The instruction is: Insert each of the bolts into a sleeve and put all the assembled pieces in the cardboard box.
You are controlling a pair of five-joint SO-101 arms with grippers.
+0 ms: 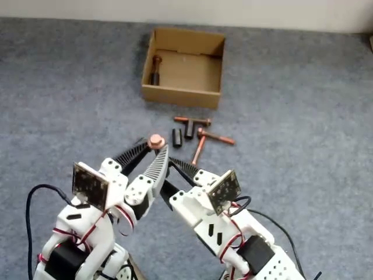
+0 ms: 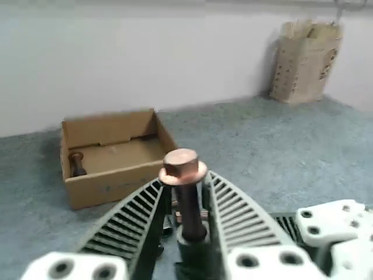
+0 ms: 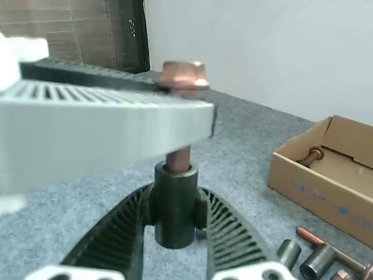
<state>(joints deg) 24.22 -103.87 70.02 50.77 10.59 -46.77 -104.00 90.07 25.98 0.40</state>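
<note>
- The grey surface [image 1: 303,116] carries everything I'm working with.
- The cardboard box [image 1: 180,96] sits at the far side, well apart from both arms, open side up.
- My left tool [image 2: 183,186] is opening around the shank of a bolt [image 2: 182,166], which stands upright with its copper head on top.
- My right tool [image 3: 175,210] sits just beneath the left one, its fingers closed around a dark sleeve [image 3: 175,204] that stands upright. The bolt's shank enters the sleeve's top opening.
- Between the box and the tools lie loose bolts [image 1: 217,137] and two loose sleeves [image 1: 176,137], close together on the surface.
- One assembled piece [image 1: 156,70] lies inside the box against its left wall.
</note>
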